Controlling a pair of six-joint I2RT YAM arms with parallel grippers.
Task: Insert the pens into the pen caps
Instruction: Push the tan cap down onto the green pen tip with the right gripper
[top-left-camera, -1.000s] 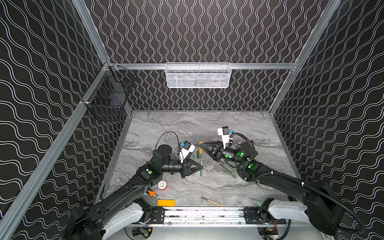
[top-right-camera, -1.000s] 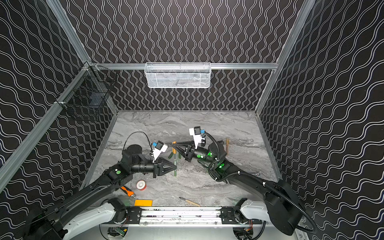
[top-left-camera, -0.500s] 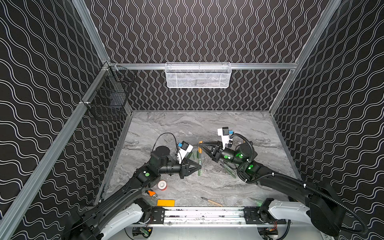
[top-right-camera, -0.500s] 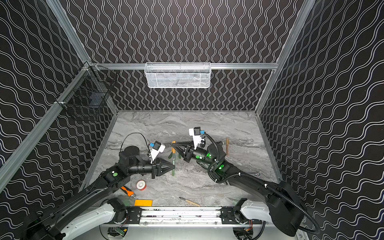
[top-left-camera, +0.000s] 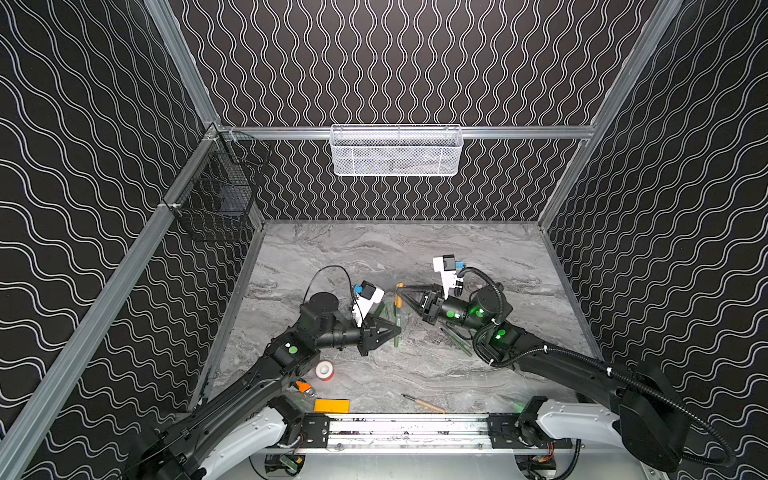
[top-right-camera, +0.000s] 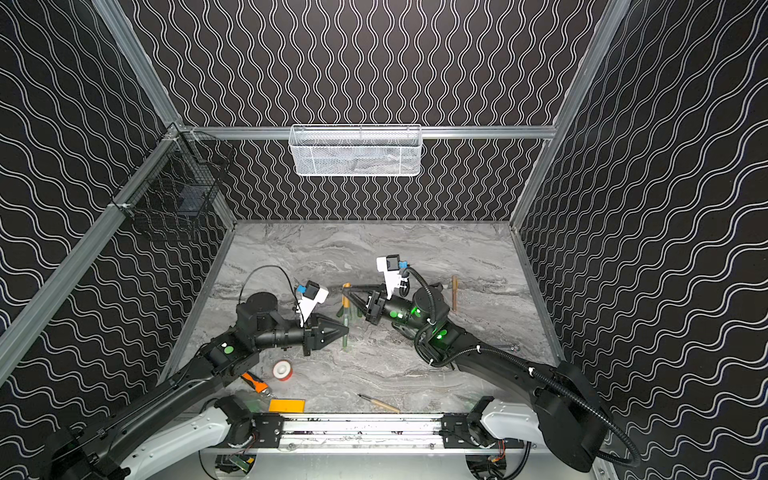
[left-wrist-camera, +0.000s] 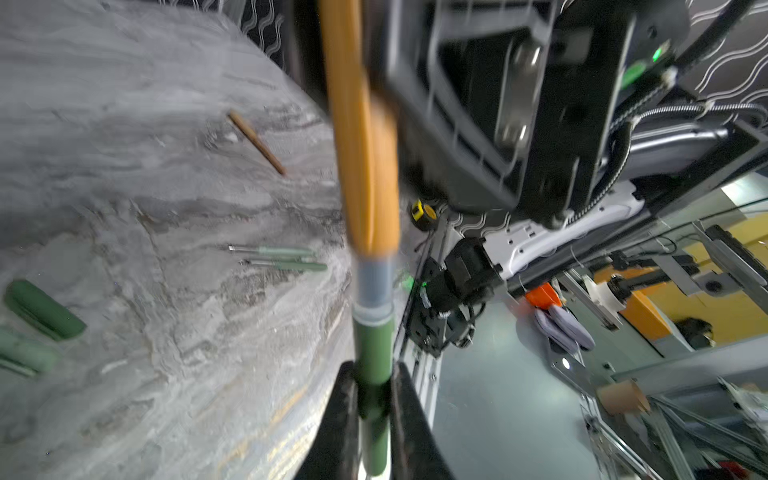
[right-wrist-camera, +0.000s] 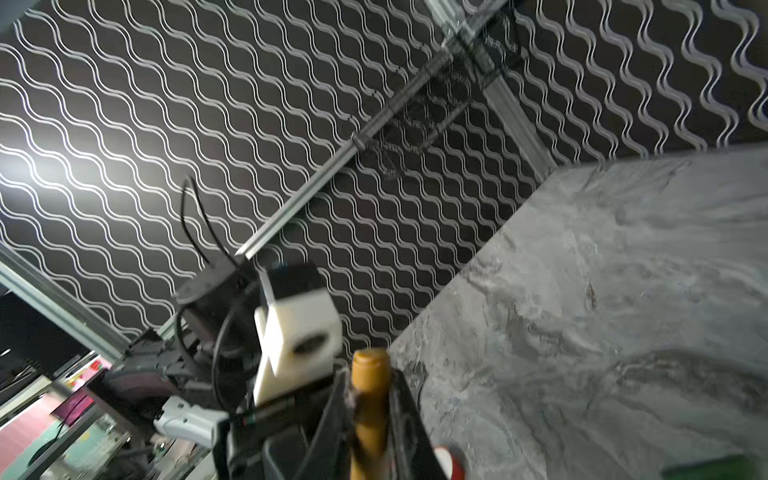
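Note:
My left gripper (top-left-camera: 395, 331) (top-right-camera: 346, 331) (left-wrist-camera: 372, 371) is shut on a green pen (top-left-camera: 397, 332) (top-right-camera: 344, 332) (left-wrist-camera: 372, 345), which stands upright over the middle of the table. Just above it, my right gripper (top-left-camera: 401, 288) (top-right-camera: 347, 288) (right-wrist-camera: 370, 376) is shut on a mustard pen cap (top-left-camera: 399, 298) (top-right-camera: 345, 297) (left-wrist-camera: 365, 166) (right-wrist-camera: 370, 365). Pen and cap stand in one line, and the pen's grey front end enters the cap's mouth. Two more pale green pens (left-wrist-camera: 286, 257) lie on the table. Two dark green caps (left-wrist-camera: 41, 311) lie loose. A tan pen (top-right-camera: 454, 293) (left-wrist-camera: 257, 143) lies further right.
A red-and-white tape roll (top-left-camera: 324, 370), an orange block (top-left-camera: 331, 405), an orange-and-black tool (top-left-camera: 304, 385) and a wooden-handled tool (top-left-camera: 424, 403) lie near the front rail. A white mesh basket (top-left-camera: 397, 151) hangs on the back wall, a black wire basket (top-left-camera: 216, 195) on the left wall.
Almost nothing differs: the left arm has shifted only slightly, and both grippers keep their grip with pen and cap still in line.

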